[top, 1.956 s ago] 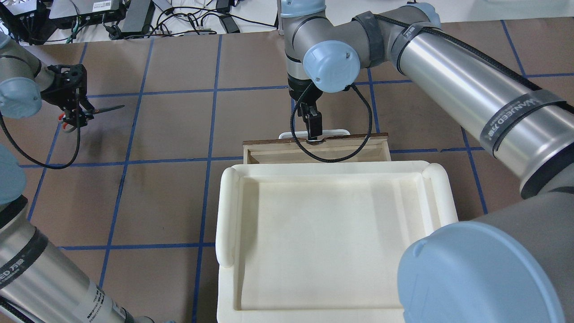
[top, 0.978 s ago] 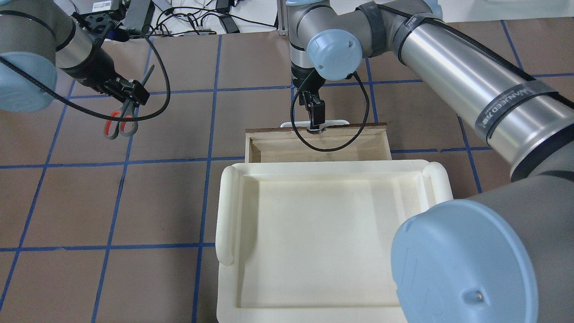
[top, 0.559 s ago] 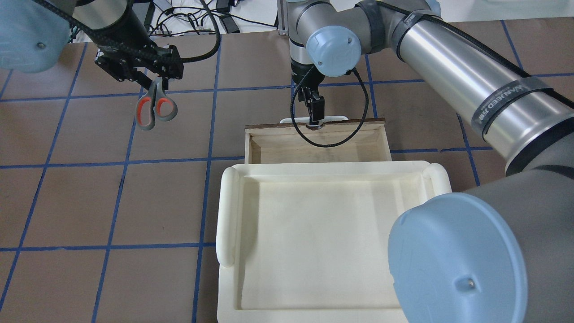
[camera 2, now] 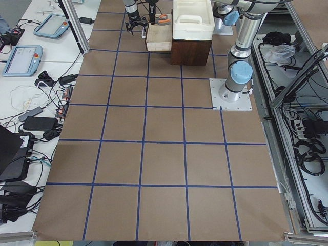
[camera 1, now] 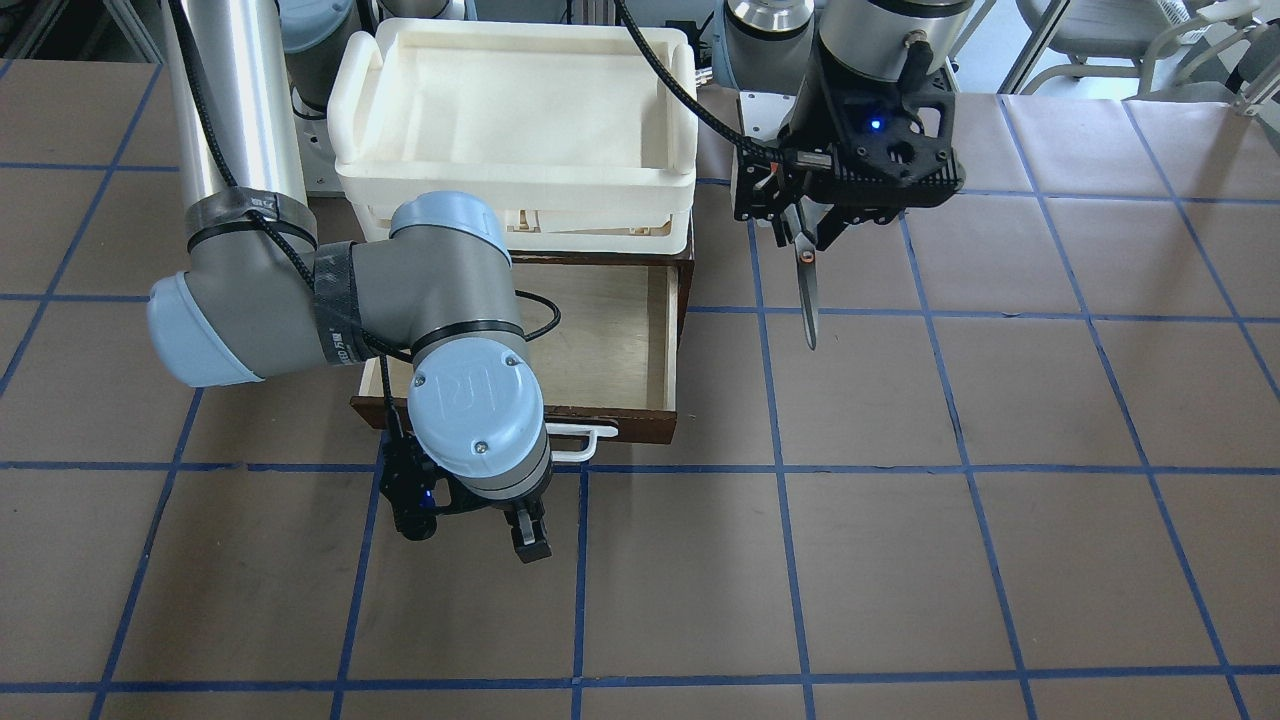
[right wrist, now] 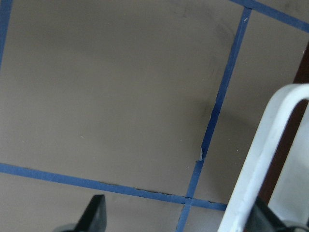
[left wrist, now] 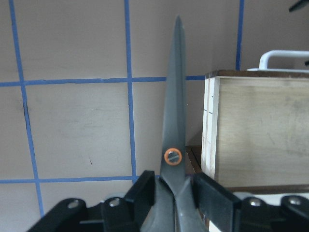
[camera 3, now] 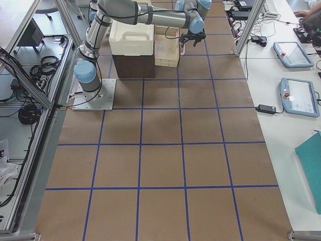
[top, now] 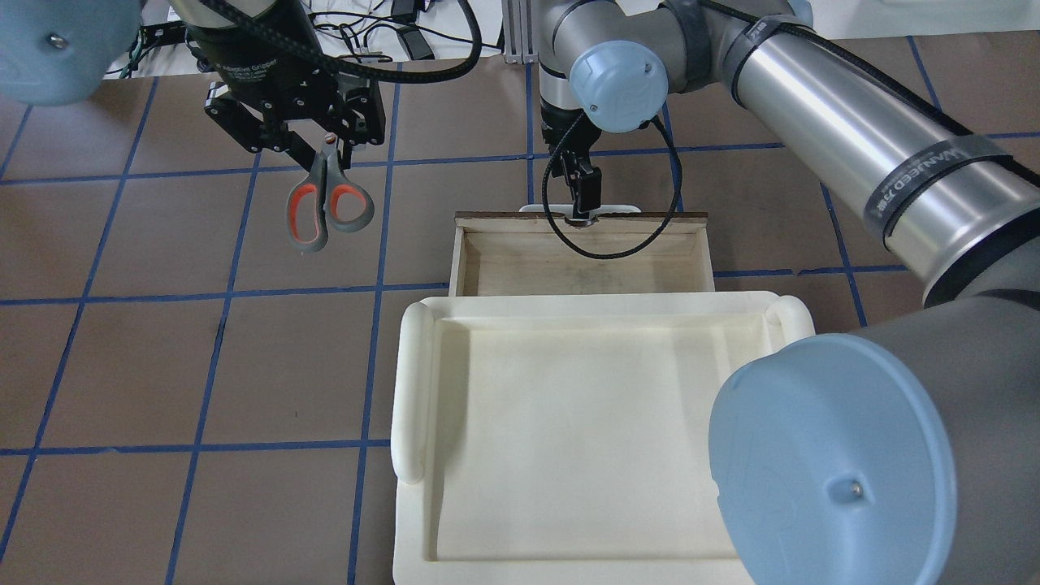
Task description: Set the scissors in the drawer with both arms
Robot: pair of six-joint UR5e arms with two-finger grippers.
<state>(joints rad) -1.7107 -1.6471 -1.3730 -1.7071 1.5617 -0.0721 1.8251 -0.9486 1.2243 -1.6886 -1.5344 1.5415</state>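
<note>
**Scissors pinched in left gripper, clear of the drawer**

Table is brown paper with a blue tape grid, cables along the far edge. Left gripper clamps the handle shanks near the pivot, tips level, toward the far edge, to the left of the open drawer. Right gripper has its fingers spread, with the white handle between them.

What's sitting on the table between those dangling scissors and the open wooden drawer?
Nothing. In the overhead view, only bare brown table, crossed by one blue tape line, separates the scissors from the drawer.
</note>
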